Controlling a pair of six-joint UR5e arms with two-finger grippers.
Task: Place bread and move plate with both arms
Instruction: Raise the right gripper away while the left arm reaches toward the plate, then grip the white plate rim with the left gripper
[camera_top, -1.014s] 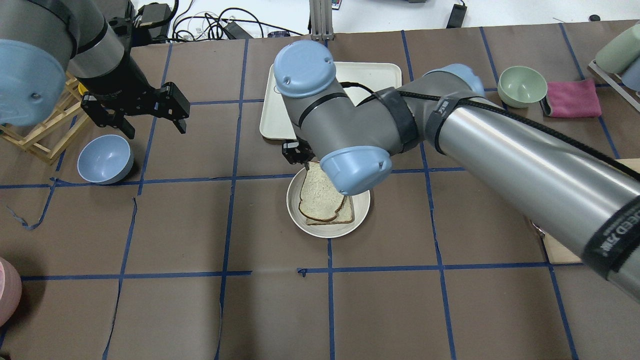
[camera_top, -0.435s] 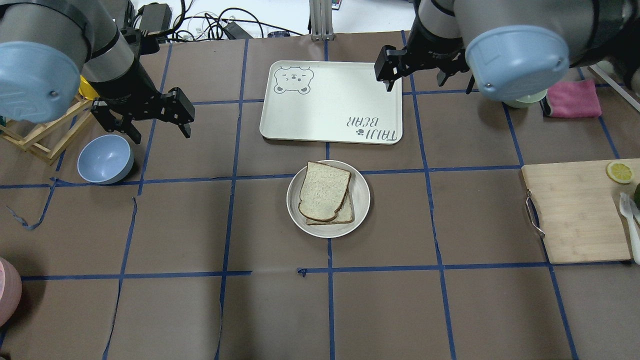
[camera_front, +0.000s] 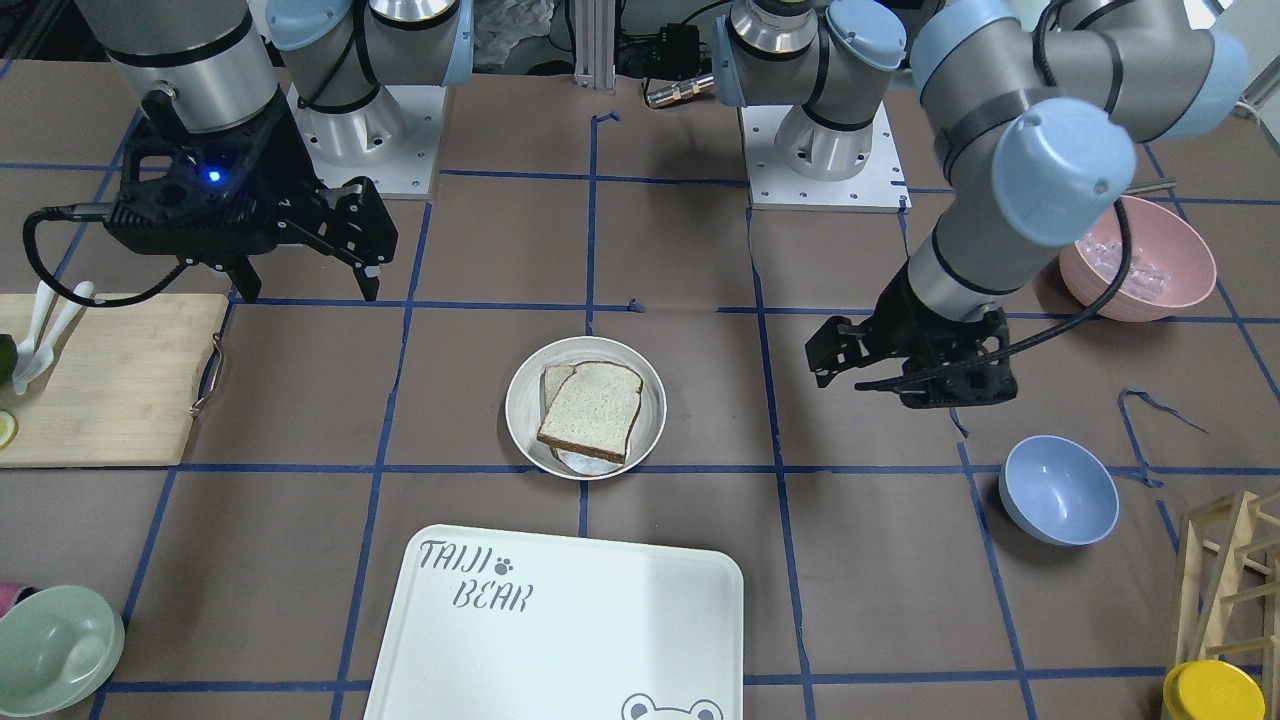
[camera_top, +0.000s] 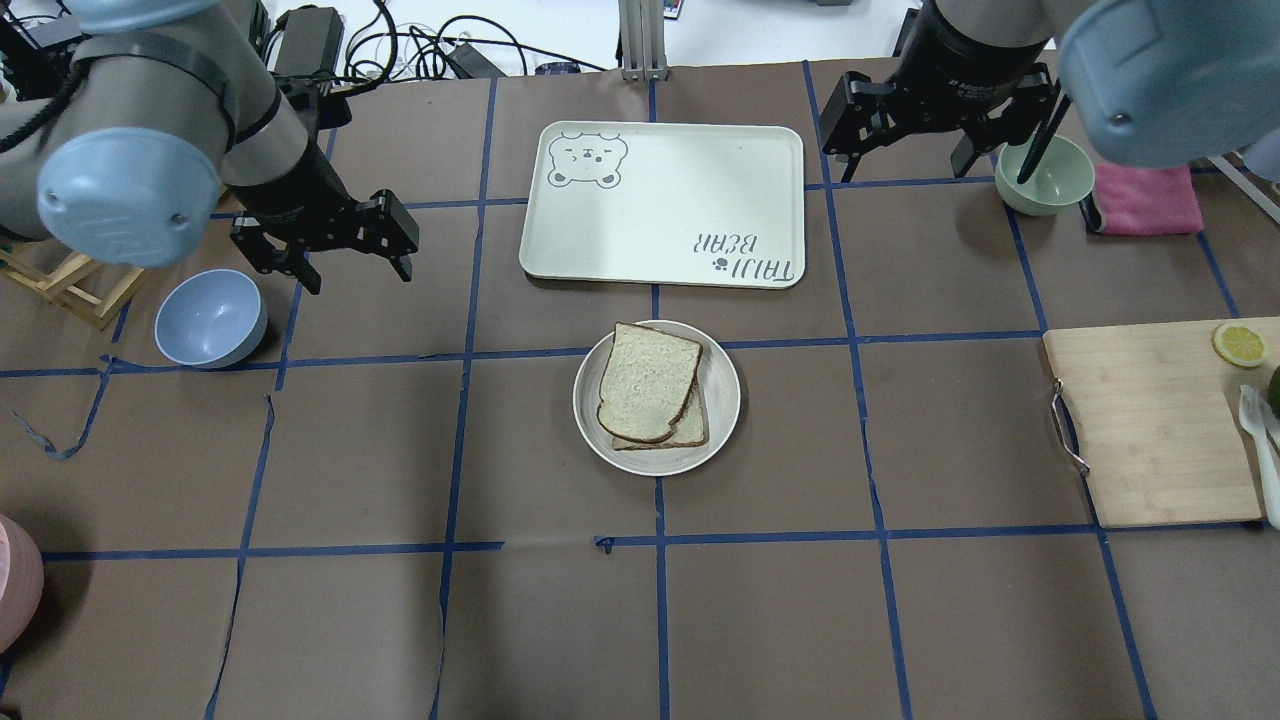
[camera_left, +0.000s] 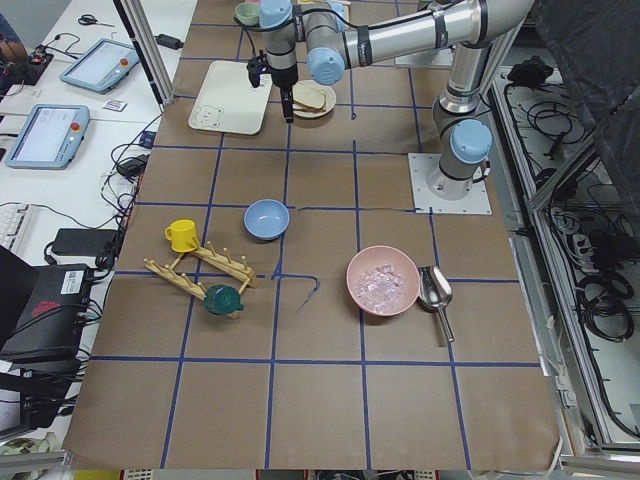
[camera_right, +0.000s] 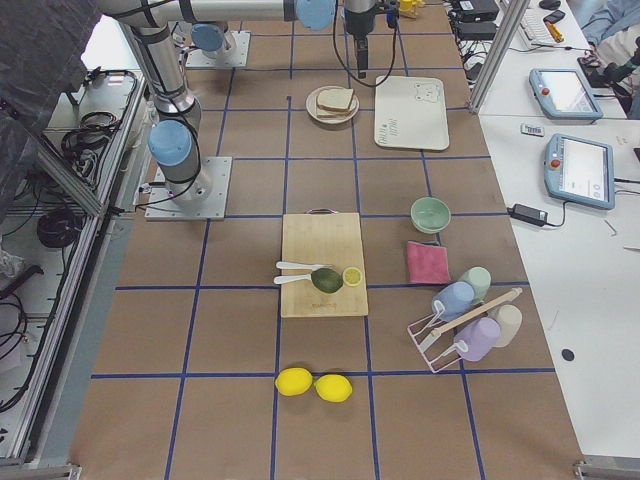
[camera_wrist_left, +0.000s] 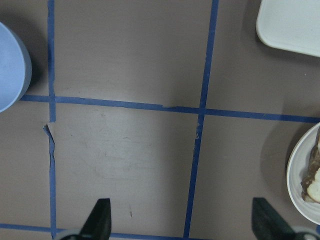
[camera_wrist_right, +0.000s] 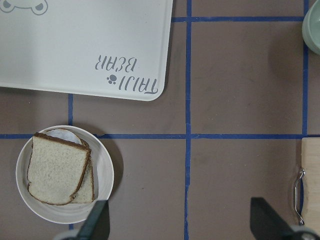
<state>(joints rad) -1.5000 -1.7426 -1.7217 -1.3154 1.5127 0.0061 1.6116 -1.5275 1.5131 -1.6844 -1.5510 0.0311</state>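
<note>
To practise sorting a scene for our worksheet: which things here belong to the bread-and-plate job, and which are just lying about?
Job: bread, lying on the plate; left gripper and right gripper, both open and empty.

Lying about: tray, blue bowl, green bowl, cutting board, pink cloth.

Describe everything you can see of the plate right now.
The plate is round, cream-white and shallow with a raised rim, matte like ceramic or plastic. It sits flat on the brown table covering, over a crossing of blue tape lines, near the tray but apart from it. The bread lies flat in it on top of a second slice, leaving a bare crescent of plate. Neither the left pincer nor the right pincer touches it.
</note>
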